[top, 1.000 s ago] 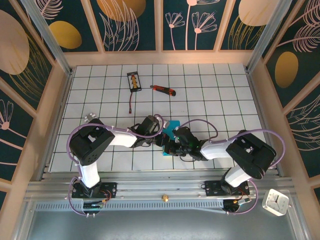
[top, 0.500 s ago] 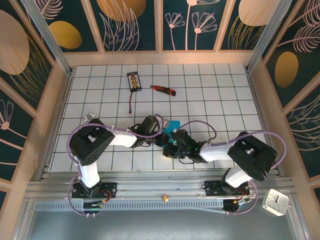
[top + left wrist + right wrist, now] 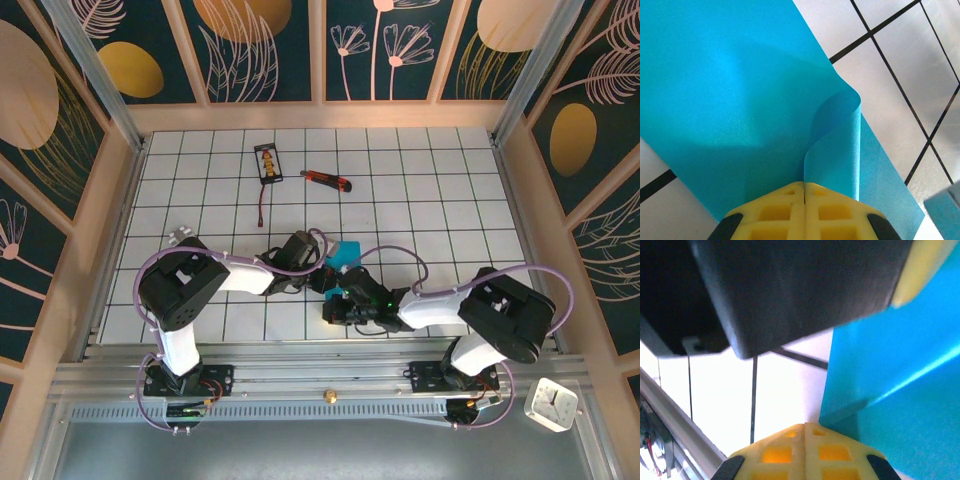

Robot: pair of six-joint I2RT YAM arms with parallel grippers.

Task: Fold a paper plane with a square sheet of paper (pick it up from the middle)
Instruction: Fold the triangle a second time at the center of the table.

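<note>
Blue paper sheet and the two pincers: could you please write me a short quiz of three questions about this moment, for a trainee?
1. True or false: the utility knife lies on the square sheet of paper.
2. In the left wrist view, the left pincer is: A) wide open above the sheet; B) shut on a curled-up edge of the sheet; C) shut on the knife.
3. Fill in: the fingers of the right pincer are ___ in colour.
Key: 1. False, the knife lies apart from the sheet, farther back on the table. 2. B. 3. Yellow.
</note>
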